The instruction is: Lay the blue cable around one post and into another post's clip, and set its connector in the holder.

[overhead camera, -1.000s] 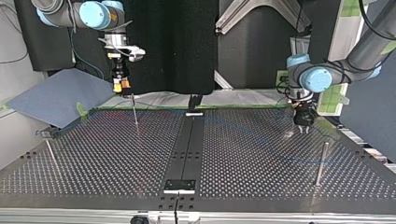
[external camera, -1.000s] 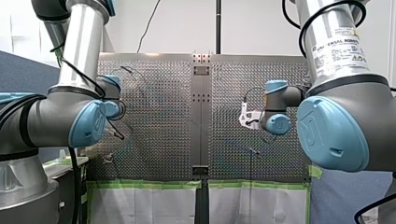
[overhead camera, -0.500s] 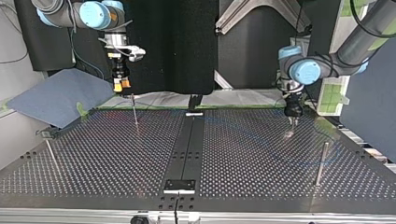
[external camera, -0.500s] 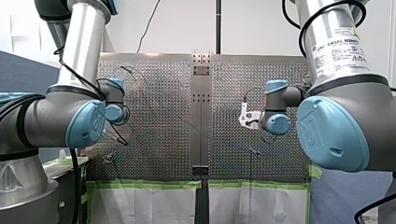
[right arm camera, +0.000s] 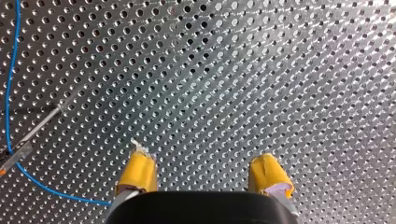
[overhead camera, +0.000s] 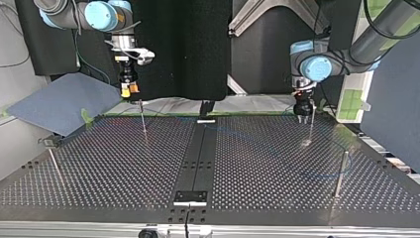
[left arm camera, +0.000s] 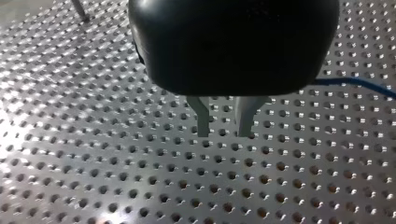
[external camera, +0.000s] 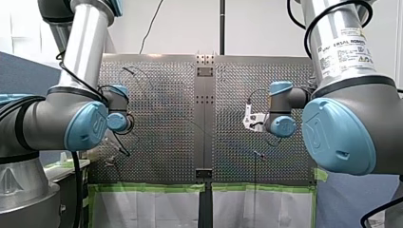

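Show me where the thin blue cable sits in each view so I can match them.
Front view: too faint to place.
Top view: the thin blue cable crosses the perforated metal table's middle.
Left wrist view: cable on the table beside my left gripper.
Right wrist view: cable curves past the thin metal post beside my right gripper.
Shared landmark: that post, at the top view's left.

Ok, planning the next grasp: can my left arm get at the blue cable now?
Probably yes: the left hand hangs open and empty above the table, and the blue cable lies uncovered just beside it, nothing between them.
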Motion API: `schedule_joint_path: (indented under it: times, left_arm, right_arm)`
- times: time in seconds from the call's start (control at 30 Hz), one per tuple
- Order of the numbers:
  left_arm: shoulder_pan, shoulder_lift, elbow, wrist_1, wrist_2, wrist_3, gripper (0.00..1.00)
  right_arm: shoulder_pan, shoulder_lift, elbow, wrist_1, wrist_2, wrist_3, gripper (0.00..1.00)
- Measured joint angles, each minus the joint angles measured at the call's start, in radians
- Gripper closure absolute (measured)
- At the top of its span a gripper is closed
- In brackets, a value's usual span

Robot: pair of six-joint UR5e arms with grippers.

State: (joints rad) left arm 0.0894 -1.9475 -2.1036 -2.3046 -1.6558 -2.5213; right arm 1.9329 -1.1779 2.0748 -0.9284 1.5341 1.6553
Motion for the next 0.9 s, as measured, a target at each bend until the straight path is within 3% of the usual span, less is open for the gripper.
schedule_joint_path:
  times: [0.3, 0.57, 0.9]
  left_arm:
    - [-0.016, -0.072, 0.025, 0.071, 0.045, 0.007, 0.0]
    - [-0.011, -0.14, 0.03, 0.086, 0.051, -0.039, 0.0]
    - [-0.021, -0.171, 0.03, 0.113, 0.108, -0.11, 0.0]
  right_arm:
    - [0.003, 0.0, 0.0, 0.0, 0.0, 0.0, 0.0]
    - [0.002, 0.0, 0.0, 0.0, 0.0, 0.0, 0.0]
    - [0.001, 0.0, 0.0, -0.002, 0.0, 0.0, 0.0]
